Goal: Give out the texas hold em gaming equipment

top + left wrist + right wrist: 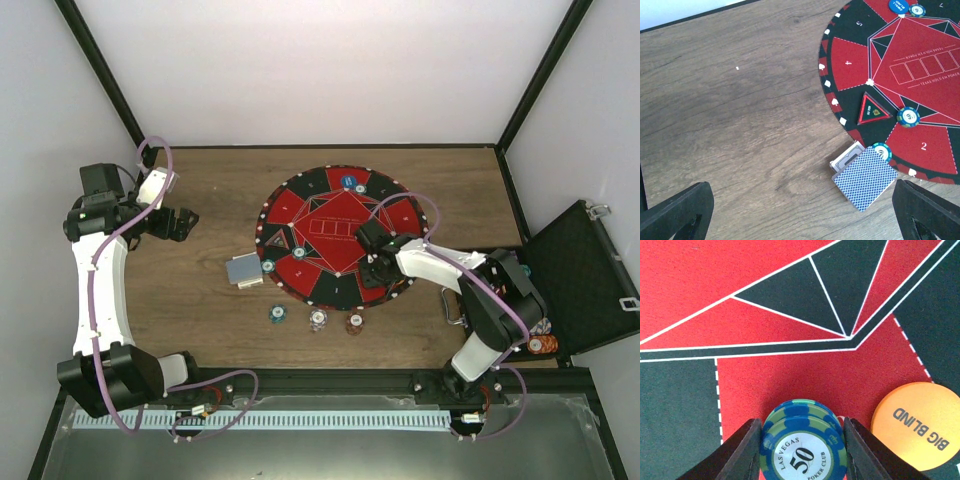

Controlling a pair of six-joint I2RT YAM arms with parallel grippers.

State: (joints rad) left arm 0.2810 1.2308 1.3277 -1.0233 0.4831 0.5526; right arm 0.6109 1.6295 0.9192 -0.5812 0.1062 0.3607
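Plainly right gripper [802,442] clamps "50" chip [803,458] beside "BIG BLIND" disc [920,427]

Tabletop chip stacks: three. Single mat chips [908,116]: three. Stacked 50 chips [804,450]: two. Button discs [920,425]: two. Card pile [865,177]: one.

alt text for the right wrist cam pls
The right gripper clamps a blue Las Vegas 50 poker chip between its fingers, a second chip seemingly stacked beneath. An orange Big Blind button lies on the red-and-black mat just to its right.
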